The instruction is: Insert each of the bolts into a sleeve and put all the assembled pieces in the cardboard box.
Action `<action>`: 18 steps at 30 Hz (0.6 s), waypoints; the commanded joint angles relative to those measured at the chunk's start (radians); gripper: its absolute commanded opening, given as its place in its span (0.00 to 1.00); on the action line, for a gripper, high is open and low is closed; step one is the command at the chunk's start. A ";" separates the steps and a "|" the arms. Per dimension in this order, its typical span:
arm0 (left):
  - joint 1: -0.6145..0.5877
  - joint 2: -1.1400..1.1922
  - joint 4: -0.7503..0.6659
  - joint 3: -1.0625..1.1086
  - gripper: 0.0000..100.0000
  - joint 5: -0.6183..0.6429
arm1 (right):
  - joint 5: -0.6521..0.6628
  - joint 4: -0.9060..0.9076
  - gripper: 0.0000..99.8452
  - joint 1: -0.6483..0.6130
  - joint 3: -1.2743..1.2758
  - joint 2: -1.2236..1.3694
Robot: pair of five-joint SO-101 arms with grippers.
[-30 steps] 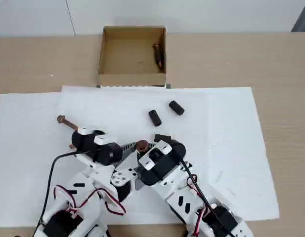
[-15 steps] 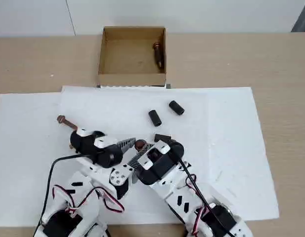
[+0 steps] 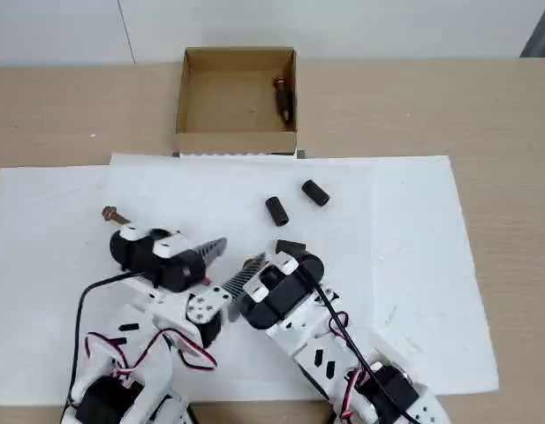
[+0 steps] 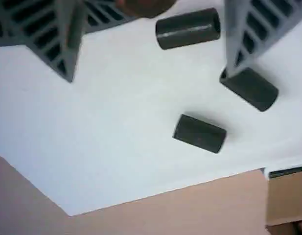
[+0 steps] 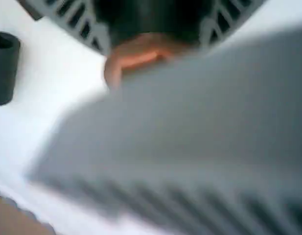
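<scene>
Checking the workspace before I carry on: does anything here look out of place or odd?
Nothing looks spilled or damaged. Bolts lie on the left part of the white paper, well apart from the three loose sleeves mid-sheet. The cardboard box holds one piece against a side wall.

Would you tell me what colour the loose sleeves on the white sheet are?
Black; the sleeves show best in the left wrist view.
</scene>
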 commanded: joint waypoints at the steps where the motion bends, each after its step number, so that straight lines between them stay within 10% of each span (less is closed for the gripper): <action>1: -0.066 -0.009 -0.031 -0.024 0.19 -0.048 | 0.009 -0.025 0.00 0.033 -0.021 -0.012; 8: -0.233 -0.009 -0.032 -0.024 0.00 -0.121 | -0.006 -0.025 0.00 0.166 -0.061 -0.012; 18: -0.399 -0.009 -0.032 0.145 0.00 -0.133 | -0.161 0.015 0.00 0.272 -0.169 0.005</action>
